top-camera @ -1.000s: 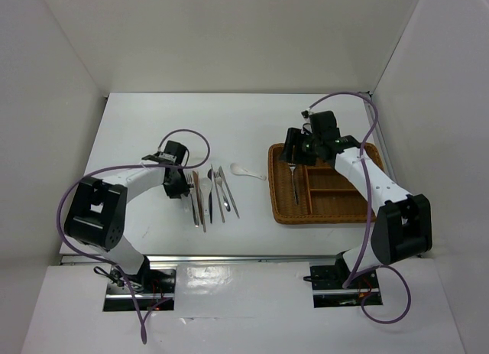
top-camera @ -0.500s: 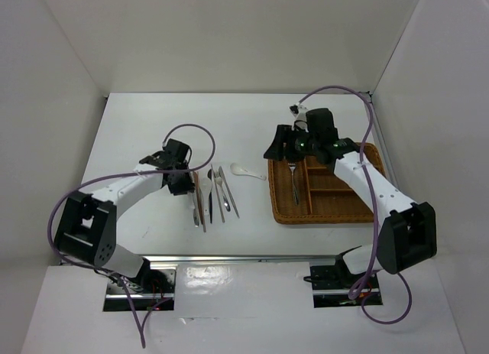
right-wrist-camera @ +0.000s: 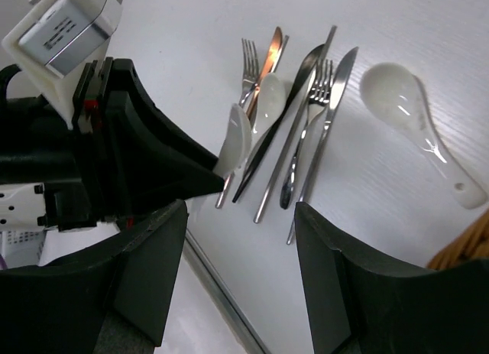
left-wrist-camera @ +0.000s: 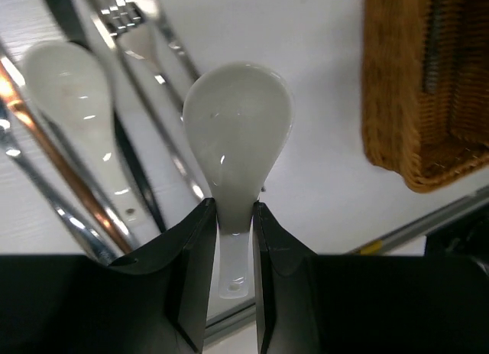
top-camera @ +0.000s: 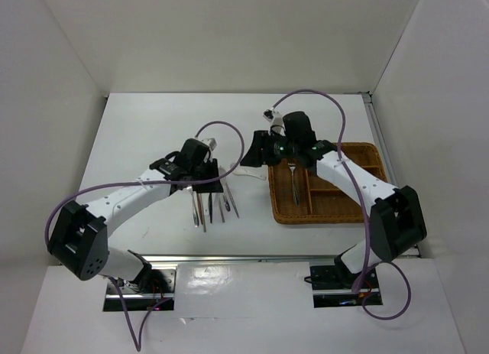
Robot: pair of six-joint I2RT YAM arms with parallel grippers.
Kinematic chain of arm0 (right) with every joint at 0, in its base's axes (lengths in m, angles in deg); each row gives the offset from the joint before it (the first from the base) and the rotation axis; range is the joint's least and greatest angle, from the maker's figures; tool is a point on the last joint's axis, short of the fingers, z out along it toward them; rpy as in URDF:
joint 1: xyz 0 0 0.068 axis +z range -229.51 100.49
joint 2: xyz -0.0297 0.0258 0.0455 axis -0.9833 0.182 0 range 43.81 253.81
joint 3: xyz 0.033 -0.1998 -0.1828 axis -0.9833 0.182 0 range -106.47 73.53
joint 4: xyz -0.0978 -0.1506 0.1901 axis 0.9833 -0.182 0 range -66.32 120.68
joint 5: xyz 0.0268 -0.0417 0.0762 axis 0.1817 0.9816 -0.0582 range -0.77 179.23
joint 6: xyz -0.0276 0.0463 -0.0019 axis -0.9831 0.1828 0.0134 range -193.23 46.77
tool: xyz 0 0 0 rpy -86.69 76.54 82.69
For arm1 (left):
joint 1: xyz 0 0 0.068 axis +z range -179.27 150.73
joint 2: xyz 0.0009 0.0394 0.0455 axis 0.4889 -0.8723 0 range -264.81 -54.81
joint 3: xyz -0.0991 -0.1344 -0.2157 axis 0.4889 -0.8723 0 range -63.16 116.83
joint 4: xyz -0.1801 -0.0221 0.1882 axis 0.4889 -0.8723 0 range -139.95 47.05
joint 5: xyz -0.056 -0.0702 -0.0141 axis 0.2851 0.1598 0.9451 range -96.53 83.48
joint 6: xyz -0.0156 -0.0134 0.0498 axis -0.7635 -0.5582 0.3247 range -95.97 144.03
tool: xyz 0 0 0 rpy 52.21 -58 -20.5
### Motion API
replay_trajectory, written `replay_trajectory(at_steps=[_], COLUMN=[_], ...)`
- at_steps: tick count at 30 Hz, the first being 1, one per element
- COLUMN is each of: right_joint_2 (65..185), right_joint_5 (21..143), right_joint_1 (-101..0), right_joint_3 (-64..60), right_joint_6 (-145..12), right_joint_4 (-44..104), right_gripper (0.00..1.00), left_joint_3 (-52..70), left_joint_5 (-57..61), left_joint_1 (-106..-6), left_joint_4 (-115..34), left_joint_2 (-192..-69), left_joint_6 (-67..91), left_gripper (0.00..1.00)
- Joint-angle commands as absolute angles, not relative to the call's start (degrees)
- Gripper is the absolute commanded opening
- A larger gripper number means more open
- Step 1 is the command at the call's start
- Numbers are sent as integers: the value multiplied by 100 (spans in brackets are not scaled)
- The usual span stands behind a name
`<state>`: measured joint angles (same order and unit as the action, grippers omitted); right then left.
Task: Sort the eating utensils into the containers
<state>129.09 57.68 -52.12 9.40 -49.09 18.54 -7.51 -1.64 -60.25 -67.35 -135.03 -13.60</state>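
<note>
My left gripper [left-wrist-camera: 233, 216] is shut on the handle of a white ceramic soup spoon [left-wrist-camera: 238, 117], bowl forward, held above the table. In the top view the left gripper [top-camera: 216, 175] hangs over the row of silver utensils [top-camera: 208, 207]. A second white spoon [left-wrist-camera: 72, 94] lies among them. My right gripper [right-wrist-camera: 241, 262] is open with nothing between its fingers, and sits just left of the wicker tray [top-camera: 321, 216]. A third white spoon [right-wrist-camera: 412, 117] lies alone on the table below it. One fork [top-camera: 293, 182] lies in the tray's long section.
Forks [right-wrist-camera: 248, 71], a knife [right-wrist-camera: 332, 102] and a copper-coloured stick [right-wrist-camera: 269, 56] lie side by side on the white table. The two grippers are close together, and the left gripper's black body [right-wrist-camera: 137, 155] fills the left of the right wrist view. White walls enclose the table.
My left gripper has lifted and moved a little right over the utensil row with the white spoon in it. My right gripper has swung left, off the tray and toward the lone spoon.
</note>
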Motion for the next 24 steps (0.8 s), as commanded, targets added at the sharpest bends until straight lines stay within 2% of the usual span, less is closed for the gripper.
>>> replay_trajectory(at_steps=[1,16,21,24], right_joint_2=[13003,13003,13117,13170], right_joint_5=[5566,5995,6330,6453], right_joint_1=[-5043,-4814,-4814,-4814], right_joint_3=[955,1280,1333,1281], right_joint_6=[-4774,-4827,-4581,-4581], right_joint_4=[2453,2611,2664,2612], right_gripper=[66,67,55,52], left_joint_3=[-323,248,302,249], left_joint_5=[121,420,420,420], left_joint_1=[-6240,-6591,-6697,-6697], left_joint_4=[-6334,-6229,-6229,-6167], left_joint_2=[-13479,-13848,-13848,-13848], left_joint_6=[-1210,-1148,-1096,-1096], left_gripper=[16,16,16,16])
